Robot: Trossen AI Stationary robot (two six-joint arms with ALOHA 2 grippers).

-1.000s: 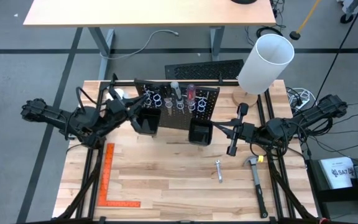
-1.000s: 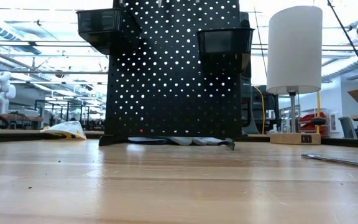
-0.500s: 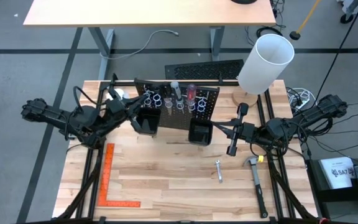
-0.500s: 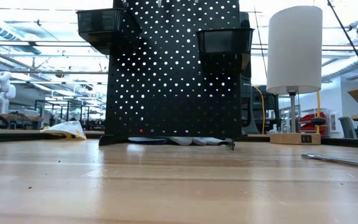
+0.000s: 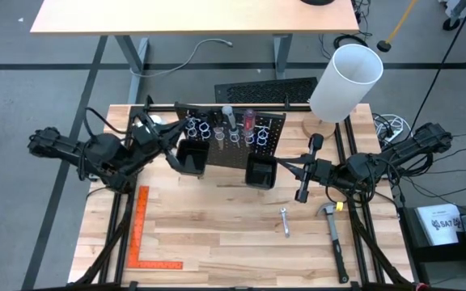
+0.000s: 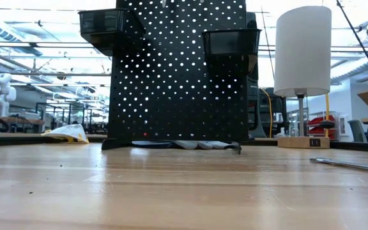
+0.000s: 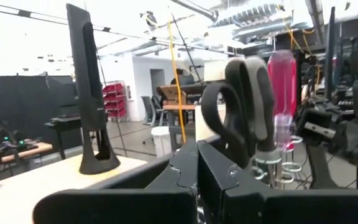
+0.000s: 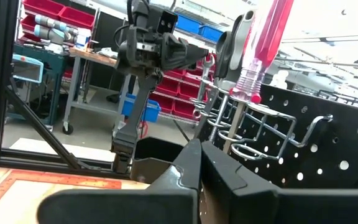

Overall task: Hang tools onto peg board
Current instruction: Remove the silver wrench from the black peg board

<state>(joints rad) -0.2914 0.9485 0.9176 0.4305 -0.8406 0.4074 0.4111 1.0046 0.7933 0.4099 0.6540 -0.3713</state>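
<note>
Peg board [image 5: 231,137]: upright, top centre of high view, at back of tabletop [image 5: 217,234]. Scissors [image 7: 244,102] and red-handled screwdriver [image 7: 281,81] stand in its wire rings. Wrench [image 5: 285,221] lies flat, lower centre-right. Left gripper [image 5: 171,152]: fingers closed, empty, just left of board's left bin. Right gripper [image 5: 304,168]: closed, empty, right of board.

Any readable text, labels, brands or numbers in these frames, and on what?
"SA7...": partial dark print on the white box past the table's right edge; the rest is too small to read.
Orange square ruler: graduation marks, no readable numbers.
Nothing else legible.
</note>
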